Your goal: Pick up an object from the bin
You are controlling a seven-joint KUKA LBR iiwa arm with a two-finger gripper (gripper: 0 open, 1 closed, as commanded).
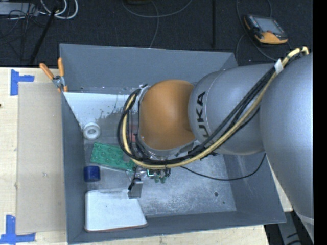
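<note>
White pad (112, 211), flat in the lower left corner of the bin (214, 198). Looks light, soft and thin; probably best pinched at the upper right edge. Runs long left to right along the near wall. Gripper (135, 187) at that edge, open or closed: cannot tell. Green plate (109, 157) and blue cap (92, 173) just beyond.

Your arm (240, 111) reaches in from the right, bent downward. Black and yellow cables (127, 137) loop around its orange wrist cover (166, 114). Your gripper (135, 188) hangs below, pointing down.
</note>
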